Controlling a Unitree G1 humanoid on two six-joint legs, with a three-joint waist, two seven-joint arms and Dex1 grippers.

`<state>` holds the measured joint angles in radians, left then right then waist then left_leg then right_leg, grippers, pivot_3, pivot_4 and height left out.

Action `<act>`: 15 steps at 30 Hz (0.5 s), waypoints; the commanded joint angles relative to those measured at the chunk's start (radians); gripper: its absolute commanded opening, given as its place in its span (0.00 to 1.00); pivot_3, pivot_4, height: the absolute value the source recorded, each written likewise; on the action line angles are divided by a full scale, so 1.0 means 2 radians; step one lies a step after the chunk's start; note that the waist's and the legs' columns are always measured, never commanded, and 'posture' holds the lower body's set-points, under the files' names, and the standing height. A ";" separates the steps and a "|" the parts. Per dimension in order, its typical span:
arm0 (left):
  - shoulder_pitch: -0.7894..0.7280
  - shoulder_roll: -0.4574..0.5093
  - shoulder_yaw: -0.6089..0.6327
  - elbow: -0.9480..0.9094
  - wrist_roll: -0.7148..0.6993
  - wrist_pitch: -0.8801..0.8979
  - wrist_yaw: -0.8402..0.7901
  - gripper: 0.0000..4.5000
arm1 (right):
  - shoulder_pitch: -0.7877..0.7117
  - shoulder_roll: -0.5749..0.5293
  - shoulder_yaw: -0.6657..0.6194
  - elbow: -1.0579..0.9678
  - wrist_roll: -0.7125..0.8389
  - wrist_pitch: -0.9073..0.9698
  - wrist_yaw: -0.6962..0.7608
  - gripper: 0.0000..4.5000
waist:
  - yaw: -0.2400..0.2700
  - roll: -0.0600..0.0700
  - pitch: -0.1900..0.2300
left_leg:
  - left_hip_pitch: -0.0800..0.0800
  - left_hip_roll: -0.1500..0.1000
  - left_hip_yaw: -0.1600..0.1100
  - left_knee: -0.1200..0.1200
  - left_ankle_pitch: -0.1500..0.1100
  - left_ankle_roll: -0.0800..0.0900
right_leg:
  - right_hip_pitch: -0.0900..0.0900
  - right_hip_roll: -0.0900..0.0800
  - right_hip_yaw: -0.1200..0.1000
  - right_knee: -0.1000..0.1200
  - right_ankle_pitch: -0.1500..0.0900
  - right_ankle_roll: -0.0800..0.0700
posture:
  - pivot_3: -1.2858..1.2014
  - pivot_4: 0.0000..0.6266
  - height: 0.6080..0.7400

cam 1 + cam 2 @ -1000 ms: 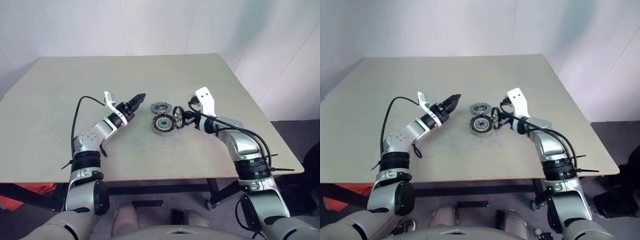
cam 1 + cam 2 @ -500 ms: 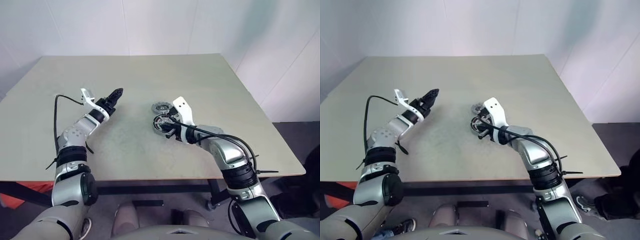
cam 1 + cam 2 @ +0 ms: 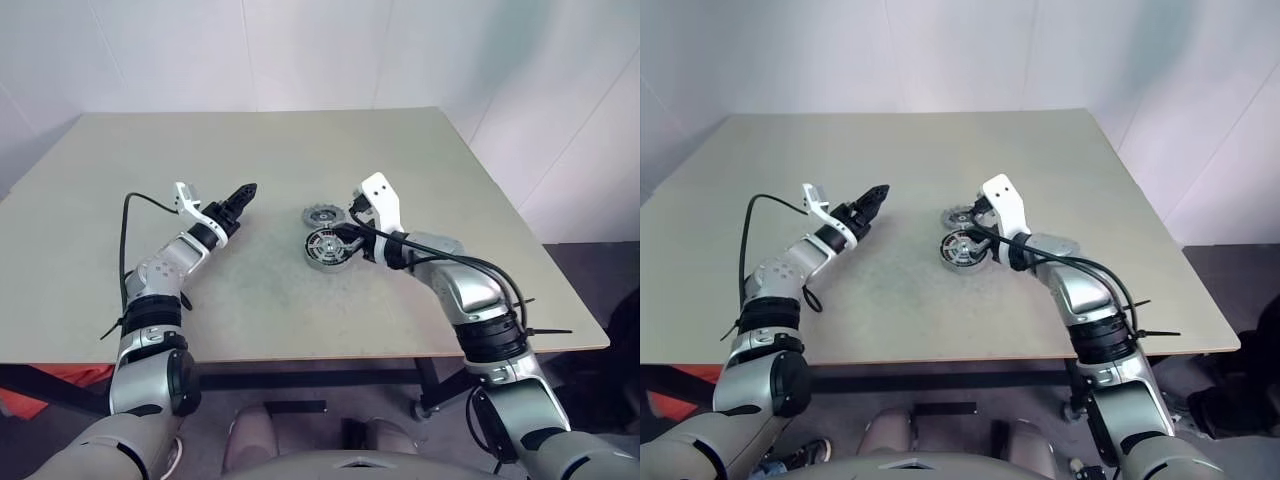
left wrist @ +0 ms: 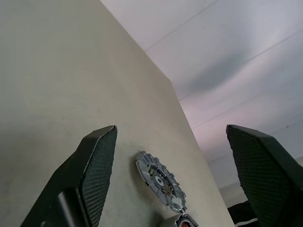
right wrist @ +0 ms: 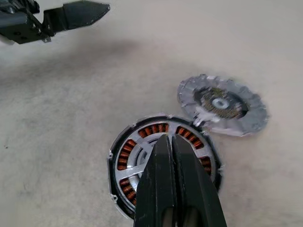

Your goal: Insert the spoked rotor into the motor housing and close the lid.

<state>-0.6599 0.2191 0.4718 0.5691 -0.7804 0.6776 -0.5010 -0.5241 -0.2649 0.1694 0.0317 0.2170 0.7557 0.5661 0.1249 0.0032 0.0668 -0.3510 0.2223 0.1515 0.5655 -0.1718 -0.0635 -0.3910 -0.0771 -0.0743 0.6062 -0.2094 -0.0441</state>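
Note:
The motor housing (image 3: 328,248), with its dark rim and ring of copper windings (image 5: 124,158), lies on the table. Touching its far edge is the lid (image 3: 321,214), a grey notched disc (image 5: 222,104) lying flat. My right gripper (image 3: 343,233) is shut, its tips (image 5: 166,138) low over the housing's middle and covering the hub. The spoked rotor sits in the housing. My left gripper (image 3: 240,195) hovers open and empty to the left of the parts, pointing toward them, with the lid (image 4: 158,179) showing between its fingers.
The beige table (image 3: 300,140) carries nothing besides the three parts. Its right edge (image 3: 520,230) lies beyond my right arm, and a white wall stands behind the far edge.
My right gripper moved left from beside the housing to over its middle. The rotor that stood upright at its tips now lies flat in the housing. My left gripper drew back to the left.

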 commanded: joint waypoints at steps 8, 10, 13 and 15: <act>0.019 -0.008 -0.006 -0.038 0.001 -0.012 -0.001 0.87 | 0.007 -0.024 -0.001 -0.023 0.004 -0.023 0.032 0.00 | 0.000 0.000 0.000 | 0.001 0.000 0.000 0.000 0.000 0.001 | 0.001 0.000 0.000 0.000 0.000 0.001 | 0.52 0.00 1.00; 0.021 -0.012 -0.009 -0.040 0.002 -0.014 -0.001 0.87 | 0.000 -0.051 -0.001 -0.060 0.012 -0.029 0.063 0.00 | 0.001 0.000 0.000 | 0.001 0.000 0.000 0.001 0.000 0.000 | 0.001 0.000 0.000 0.000 0.000 0.001 | 0.52 0.00 1.00; 0.023 -0.017 -0.014 -0.042 0.007 -0.018 -0.006 0.87 | -0.017 -0.105 0.016 -0.091 0.002 -0.078 0.126 0.00 | 0.002 0.000 0.000 | 0.000 0.000 0.000 0.001 0.000 0.000 | 0.001 0.000 0.000 0.000 0.000 0.000 | 0.52 0.00 1.00; 0.023 -0.019 -0.020 -0.042 0.013 -0.023 -0.008 0.87 | -0.025 -0.157 0.048 -0.081 -0.034 -0.162 0.188 0.00 | 0.003 0.000 0.000 | 0.000 0.000 0.000 0.001 0.000 0.001 | 0.001 0.000 0.000 0.000 0.000 0.000 | 0.52 0.00 1.00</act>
<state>-0.6044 0.1786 0.4377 0.5256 -0.7596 0.6515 -0.5011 -0.5504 -0.5396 0.2337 -0.1034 0.1859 0.5516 0.8531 0.1300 0.0027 0.0665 -0.3506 0.2224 0.1513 0.5677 -0.1726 -0.0620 -0.3893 -0.0772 -0.0744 0.6062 -0.2094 -0.0435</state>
